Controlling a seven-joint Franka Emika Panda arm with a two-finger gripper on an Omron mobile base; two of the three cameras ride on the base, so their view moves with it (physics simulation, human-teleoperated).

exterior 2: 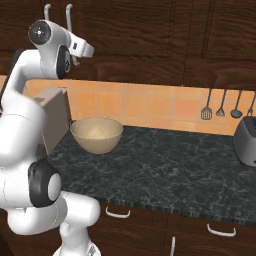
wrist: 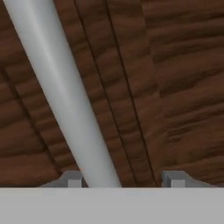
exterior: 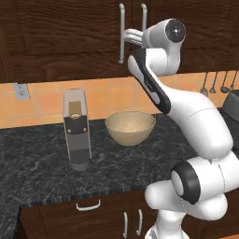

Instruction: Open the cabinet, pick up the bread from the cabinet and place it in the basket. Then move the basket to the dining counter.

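Nearest the hand camera, one silver bar handle [wrist: 65, 96] runs diagonally across the view, passing between the two grey finger tips of the gripper [wrist: 122, 179]; the left tip [wrist: 72, 178] sits just beside the bar and the right tip [wrist: 173, 178] stands clear of it with a visible gap, so the jaws are partly open around the bar and a firm clamp cannot be confirmed. Behind the bar lies the dark brown wood grain of the cabinet [exterior: 60, 32], whose two doors are both closed (the seam between them shows as dark parallel lines in the hand view). In the left base view the white arm [exterior: 186, 121] rises from the lower right and reaches up and left, with the gripper [exterior: 127, 37] at the pair of vertical handles [exterior: 122, 32] at mid height. Below the cabinet runs the black speckled worktop [exterior: 37, 158], backed by orange tiles [exterior: 102, 98]. The basket [exterior: 130, 127], round and tan with a speckled beige inside, stands upright on the worktop near the back wall, below the handles and well apart from the gripper. A tall grey-and-black appliance [exterior: 77, 135] stands on the worktop to the left of the basket. In the right base view, a toaster [exterior 2: 246, 140] sits at the far right under hanging utensils [exterior 2: 220, 106].
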